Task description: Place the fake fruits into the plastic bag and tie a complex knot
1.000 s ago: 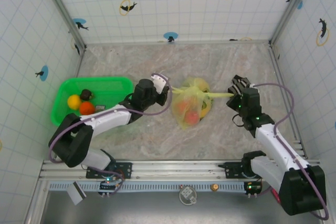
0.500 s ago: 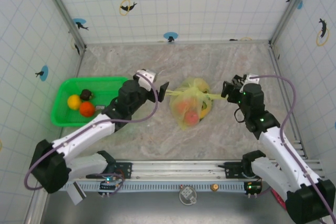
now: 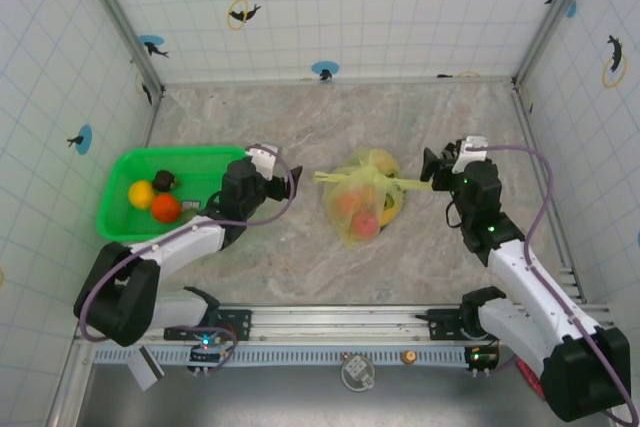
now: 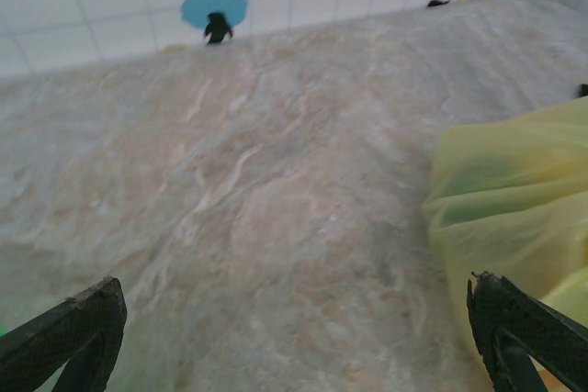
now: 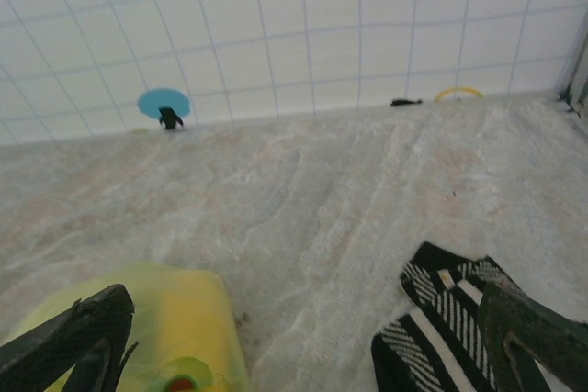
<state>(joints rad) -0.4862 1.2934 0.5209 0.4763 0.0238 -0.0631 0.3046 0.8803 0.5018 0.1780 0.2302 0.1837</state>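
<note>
Flanking the plastic bag [image 3: 362, 209] — left tool [image 3: 289, 185] and right tool [image 3: 428, 173], both agape, empty — green basket [image 3: 180, 152] beside left.

No readable text, labels, brands or numbers appear on anything in these views.

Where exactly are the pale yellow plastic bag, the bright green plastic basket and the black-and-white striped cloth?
Pale yellow plastic bag [image 3: 360, 202], overhead view, its bulging middle.
Bright green plastic basket [image 3: 185, 152], overhead view, its far rim.
Black-and-white striped cloth [image 5: 427, 319], right wrist view, its striped top surface.
</note>
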